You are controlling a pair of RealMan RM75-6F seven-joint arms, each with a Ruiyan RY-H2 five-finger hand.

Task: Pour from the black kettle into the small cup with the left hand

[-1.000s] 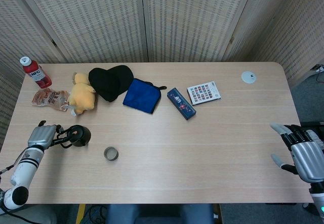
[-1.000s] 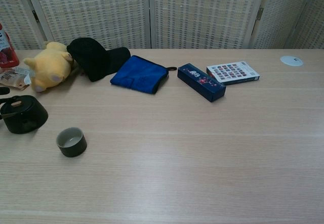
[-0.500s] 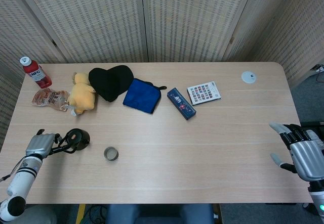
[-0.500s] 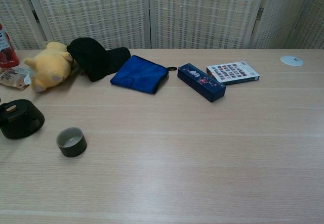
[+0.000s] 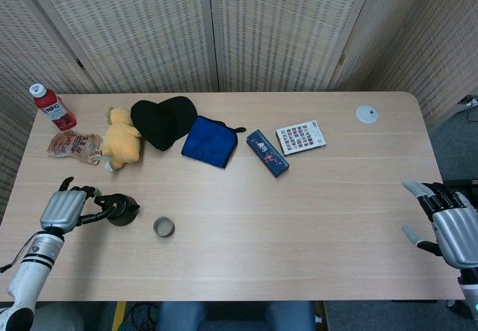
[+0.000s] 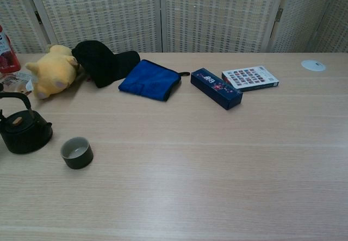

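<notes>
The black kettle (image 5: 120, 211) stands upright at the table's left side, its wire handle raised; in the chest view the kettle (image 6: 23, 134) sits left of the cup. My left hand (image 5: 63, 210) is just left of it and grips the handle with its fingertips; the chest view does not show this hand. The small dark cup (image 5: 163, 228) with a pale inside stands upright a short way right of the kettle, also seen as the cup (image 6: 76, 152) near the front. My right hand (image 5: 449, 229) hangs at the table's right edge, fingers apart, holding nothing.
Along the back left are a red bottle (image 5: 51, 107), a snack packet (image 5: 71, 145), a yellow plush toy (image 5: 120, 140), a black cap (image 5: 163, 120) and a blue cloth (image 5: 210, 140). A blue box (image 5: 267, 152), a colourful card (image 5: 301, 136) and a white disc (image 5: 366, 113) lie further right.
The kettle has shifted a little toward the front edge and its handle now stands upright. My left hand has moved up with it. The right hand has stayed put.
</notes>
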